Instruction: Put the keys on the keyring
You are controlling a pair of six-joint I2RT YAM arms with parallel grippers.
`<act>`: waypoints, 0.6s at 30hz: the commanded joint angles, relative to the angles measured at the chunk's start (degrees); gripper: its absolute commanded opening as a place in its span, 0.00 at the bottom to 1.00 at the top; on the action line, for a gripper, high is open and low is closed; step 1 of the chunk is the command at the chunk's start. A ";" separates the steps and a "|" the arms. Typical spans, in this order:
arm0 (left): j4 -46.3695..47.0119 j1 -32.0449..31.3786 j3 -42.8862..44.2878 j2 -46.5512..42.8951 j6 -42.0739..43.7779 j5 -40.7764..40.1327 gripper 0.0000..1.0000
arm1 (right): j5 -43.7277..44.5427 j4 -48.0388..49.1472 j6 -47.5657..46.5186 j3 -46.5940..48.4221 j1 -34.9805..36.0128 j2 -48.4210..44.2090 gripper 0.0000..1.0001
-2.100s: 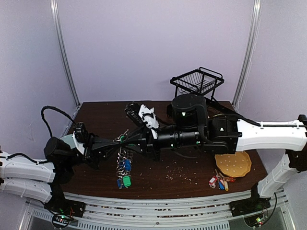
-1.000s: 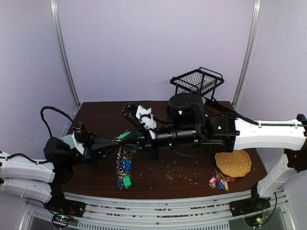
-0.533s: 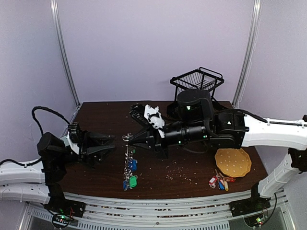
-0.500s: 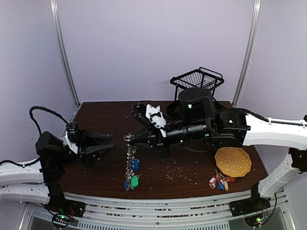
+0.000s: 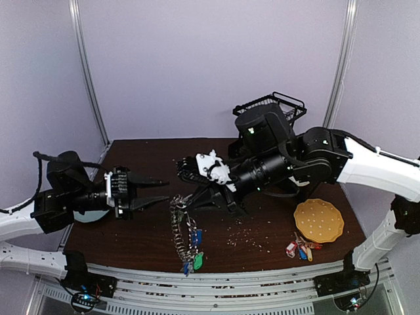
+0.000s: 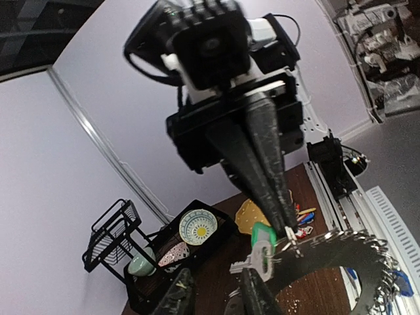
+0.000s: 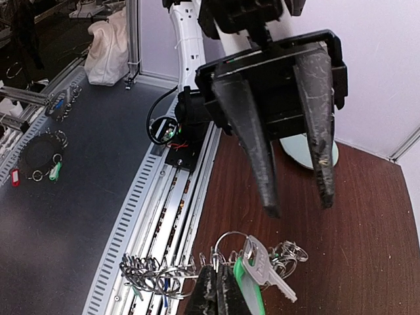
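Note:
The keyring, a large silver ring strung with loops and green and blue tagged keys, hangs above the table from my right gripper, which is shut on its top. In the right wrist view the shut right gripper pinches the keyring beside a green-tagged key on a small loop. That same key also dangles in front of the left wrist camera. My left gripper stands open just left of the ring, touching nothing. Seen from its own wrist, the left gripper has its tips below the key.
A small loose bunch of red, yellow and blue tagged keys lies front right beside a yellow disc. A black wire rack stands at the back, and crumbs dot the table. A pale plate sits under the left arm.
My left gripper has opened, let go and pulled back to the left. My right gripper still holds up the keyring, which now swings free below it, nearer the front edge.

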 commanded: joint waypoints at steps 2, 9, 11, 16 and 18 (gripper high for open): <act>-11.05 -3.70 5.22 -0.08 16.85 -2.30 0.28 | -0.77 -4.00 -2.50 3.86 0.22 0.77 0.00; -14.41 -6.92 6.80 2.55 19.23 -5.69 0.24 | -4.08 -7.98 -4.12 5.90 0.28 2.25 0.00; -13.86 -6.94 7.77 3.45 16.60 -7.37 0.24 | -6.32 -10.03 -5.82 6.44 0.45 3.18 0.00; -10.64 -6.85 5.08 3.56 15.96 -13.03 0.25 | -6.69 -14.45 -10.27 7.22 2.81 4.48 0.00; -9.52 -5.38 4.94 5.13 10.44 -11.95 0.30 | -7.92 -14.53 -11.04 7.16 3.33 4.45 0.00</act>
